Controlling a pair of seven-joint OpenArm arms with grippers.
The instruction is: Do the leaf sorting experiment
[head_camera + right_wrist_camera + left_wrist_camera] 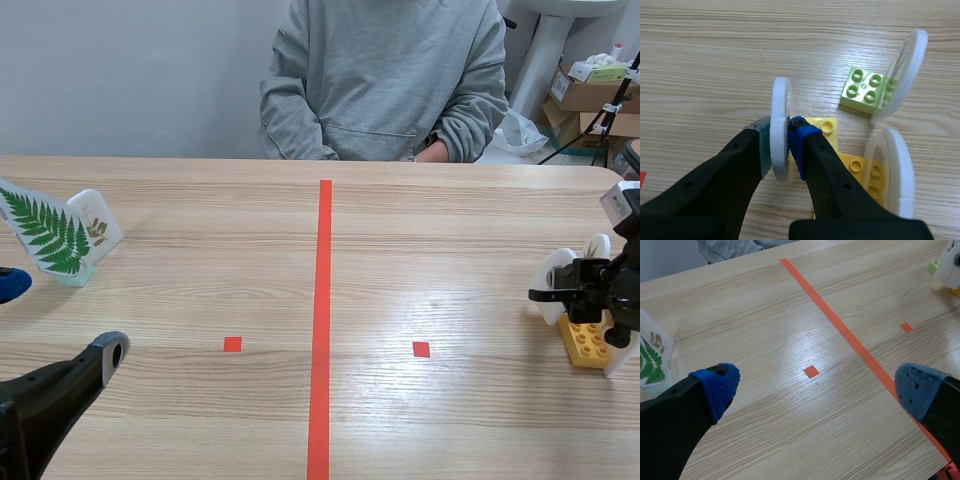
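Two leaf cards (55, 232) stand at the left edge of the surface (430, 260); right tool (782, 145) clenches a white disc (780, 100) near the right edge; left tool (817, 387) released. Sorting apparently nearly done.

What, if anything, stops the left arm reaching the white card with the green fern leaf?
Probably nothing, so yes. The left gripper is open and empty, and the white card with the green fern leaf stands near it on the same side of the orange-red tape line; nothing shows between them.
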